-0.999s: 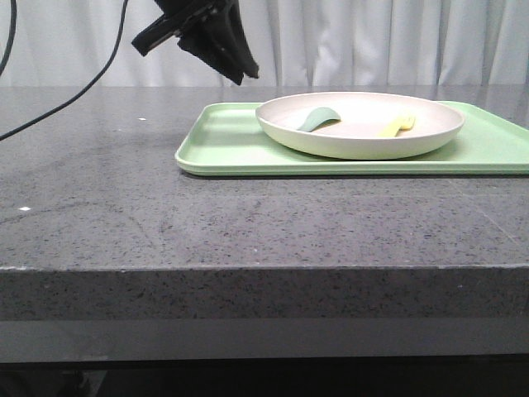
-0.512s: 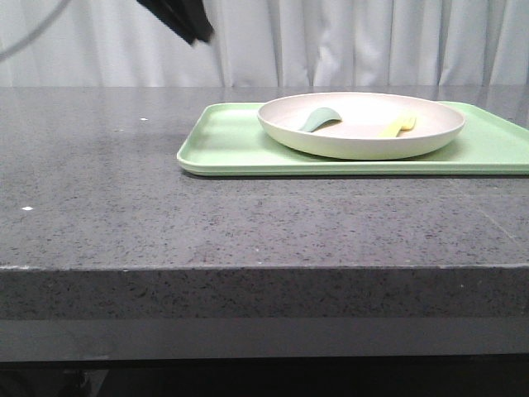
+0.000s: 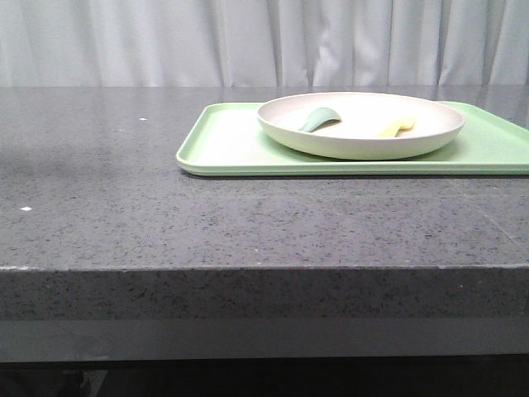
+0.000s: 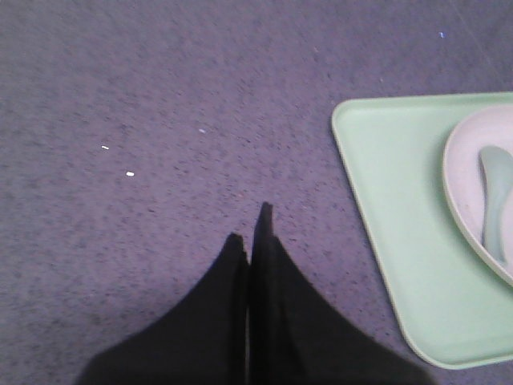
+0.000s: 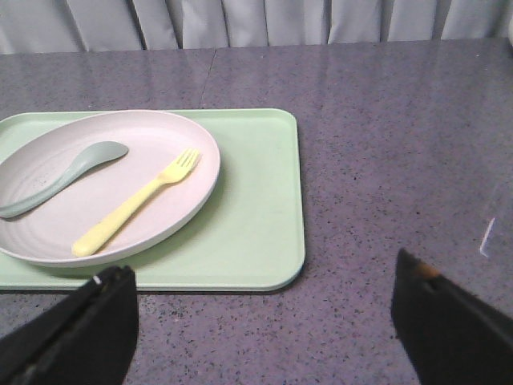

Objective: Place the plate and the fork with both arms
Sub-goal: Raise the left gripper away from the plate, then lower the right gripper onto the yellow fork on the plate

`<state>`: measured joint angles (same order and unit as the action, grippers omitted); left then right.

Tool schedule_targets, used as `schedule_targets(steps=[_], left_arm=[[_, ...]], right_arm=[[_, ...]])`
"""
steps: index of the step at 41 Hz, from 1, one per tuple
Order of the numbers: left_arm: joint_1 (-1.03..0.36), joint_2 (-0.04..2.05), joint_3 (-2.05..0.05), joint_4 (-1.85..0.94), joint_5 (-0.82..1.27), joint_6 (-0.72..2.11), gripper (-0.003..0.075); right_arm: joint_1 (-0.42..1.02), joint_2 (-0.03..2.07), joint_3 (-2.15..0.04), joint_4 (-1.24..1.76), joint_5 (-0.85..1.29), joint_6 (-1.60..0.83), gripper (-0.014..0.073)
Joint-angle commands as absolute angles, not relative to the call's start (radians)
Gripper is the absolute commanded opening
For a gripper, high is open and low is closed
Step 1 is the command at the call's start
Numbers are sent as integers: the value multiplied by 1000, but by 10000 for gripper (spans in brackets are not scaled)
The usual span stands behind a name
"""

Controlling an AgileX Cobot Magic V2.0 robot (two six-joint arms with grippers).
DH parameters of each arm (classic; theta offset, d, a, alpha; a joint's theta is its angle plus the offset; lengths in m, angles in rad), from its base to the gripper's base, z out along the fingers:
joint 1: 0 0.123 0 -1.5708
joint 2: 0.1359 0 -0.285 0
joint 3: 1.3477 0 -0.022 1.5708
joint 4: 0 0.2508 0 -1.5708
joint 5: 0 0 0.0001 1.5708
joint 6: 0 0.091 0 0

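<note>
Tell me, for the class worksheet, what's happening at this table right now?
Nothing is being held at the moment. The plate sits on a light-green tray on the grey table, with the fork and a grey-green spoon lying in it. The left gripper hangs over bare table beside the tray, fingers pressed together. The right gripper is open, facing the tray's near edge, touching nothing.
</note>
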<state>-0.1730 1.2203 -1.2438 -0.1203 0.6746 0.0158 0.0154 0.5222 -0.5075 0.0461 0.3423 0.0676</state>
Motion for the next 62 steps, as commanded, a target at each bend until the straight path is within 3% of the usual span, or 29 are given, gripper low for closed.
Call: schedule_targets(steps=[1, 7, 30, 37, 49, 62], left_arm=[[-144, 1021, -1098, -105, 434, 7, -18], [-125, 788, -886, -83, 300, 7, -18], [-124, 252, -524, -75, 330, 11, -18], [-124, 215, -472, -75, 342, 11, -18], [-124, 215, -462, -75, 339, 11, -18], [-124, 215, -462, -75, 339, 11, -18]], right_arm=[[15, 530, -543, 36, 274, 62, 655], [15, 530, -543, 36, 274, 62, 655], [15, 574, -577, 81, 297, 62, 654], [49, 754, -744, 173, 411, 62, 654], [280, 1180, -1083, 237, 597, 90, 651], [283, 1573, -1414, 155, 765, 225, 554]])
